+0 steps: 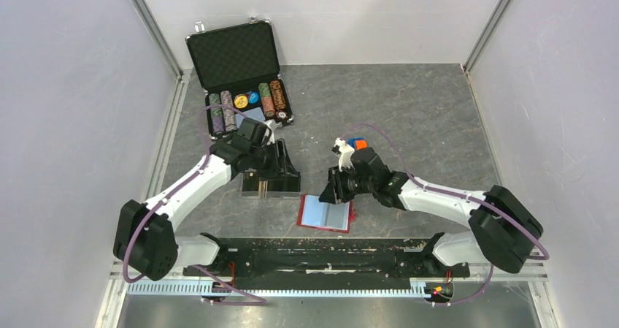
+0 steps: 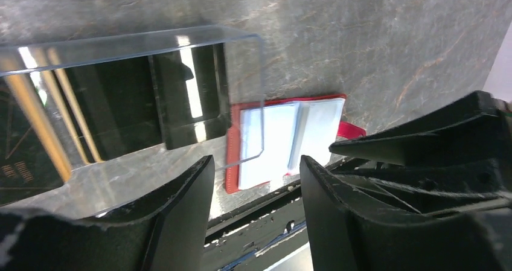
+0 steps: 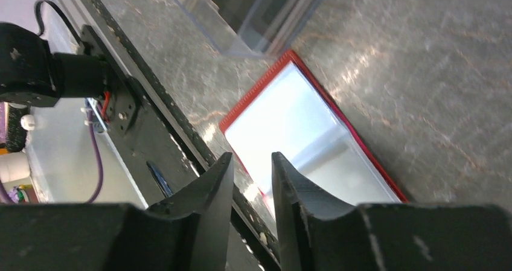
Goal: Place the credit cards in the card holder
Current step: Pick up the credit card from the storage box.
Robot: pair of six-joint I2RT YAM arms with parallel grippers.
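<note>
Top view: card holder (image 1: 271, 189) on surface (image 1: 409, 123), 10 o'clock of open red wallet (image 1: 326, 213), half hidden under left arm (image 1: 197, 182). Both wrist views show its clear walls. Left claw (image 2: 256, 162) open, empty. Right wrist: right claw (image 3: 251, 157) slightly parted, empty, above wallet.

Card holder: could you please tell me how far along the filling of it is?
Done: gold-edged credit cards stand in one end compartment of the card holder; the other compartments hold dark cards. In hand: nothing; left hand and right hand are both open. Left: unclear, no loose cards show by the open red wallet.
</note>
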